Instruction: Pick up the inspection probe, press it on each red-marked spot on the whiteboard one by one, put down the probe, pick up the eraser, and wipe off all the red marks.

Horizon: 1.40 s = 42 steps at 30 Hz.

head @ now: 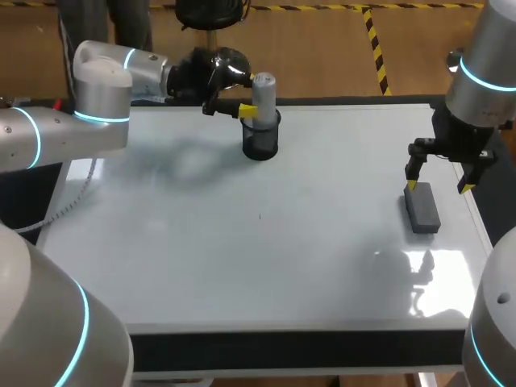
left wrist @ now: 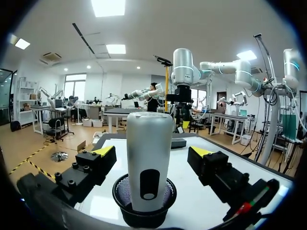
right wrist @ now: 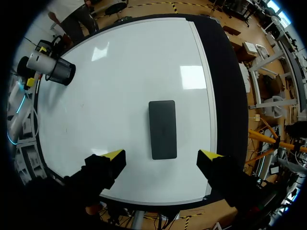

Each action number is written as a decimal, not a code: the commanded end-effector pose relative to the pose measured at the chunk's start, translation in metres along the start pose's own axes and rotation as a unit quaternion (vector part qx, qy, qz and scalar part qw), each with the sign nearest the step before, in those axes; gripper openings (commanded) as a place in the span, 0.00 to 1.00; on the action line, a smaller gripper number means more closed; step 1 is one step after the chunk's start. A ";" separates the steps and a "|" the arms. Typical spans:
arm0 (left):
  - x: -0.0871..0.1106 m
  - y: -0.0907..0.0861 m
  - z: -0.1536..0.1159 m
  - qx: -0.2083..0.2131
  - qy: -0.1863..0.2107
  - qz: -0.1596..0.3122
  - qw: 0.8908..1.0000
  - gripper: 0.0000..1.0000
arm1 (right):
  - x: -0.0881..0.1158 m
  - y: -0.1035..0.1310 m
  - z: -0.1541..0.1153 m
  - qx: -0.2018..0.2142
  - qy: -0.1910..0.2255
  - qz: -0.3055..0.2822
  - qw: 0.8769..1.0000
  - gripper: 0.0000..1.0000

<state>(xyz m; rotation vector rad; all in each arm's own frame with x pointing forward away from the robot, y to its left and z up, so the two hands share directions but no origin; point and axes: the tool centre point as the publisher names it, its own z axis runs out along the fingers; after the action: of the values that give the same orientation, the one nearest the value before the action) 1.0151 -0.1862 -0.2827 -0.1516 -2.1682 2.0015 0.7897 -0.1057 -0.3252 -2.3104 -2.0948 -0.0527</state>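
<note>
Probe (head: pixel 264 95) upright in black mesh cup (head: pixel 261 139), upper middle of whiteboard (head: pixel 242 242); left gripper (left wrist: pixel 152 160) spread either side, not touching. Eraser (head: pixel 422 208) flat at right, under right gripper (right wrist: pixel 160 163), also spread. No red marks seen. Fits probe pickup or just returned.

The counter (head: pixel 201 266) was topped by a whiteboard with a dark rim. A black mesh cup (head: pixel 260 139) stood on it at the far middle, holding a grey probe (head: pixel 264 95) upright. A dark eraser (head: pixel 422 208) lay flat near the right edge.
</note>
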 end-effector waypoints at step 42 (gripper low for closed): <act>0.034 -0.043 -0.085 -0.001 -0.113 0.020 0.993 1.00 | -0.001 -0.001 -0.001 0.000 0.000 0.000 1.000 1.00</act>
<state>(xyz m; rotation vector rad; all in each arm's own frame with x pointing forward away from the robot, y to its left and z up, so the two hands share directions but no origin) 1.0078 -0.1006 -0.2327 -0.0053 -2.2929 2.1128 0.7897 -0.1057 -0.3252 -2.3104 -2.0947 -0.0527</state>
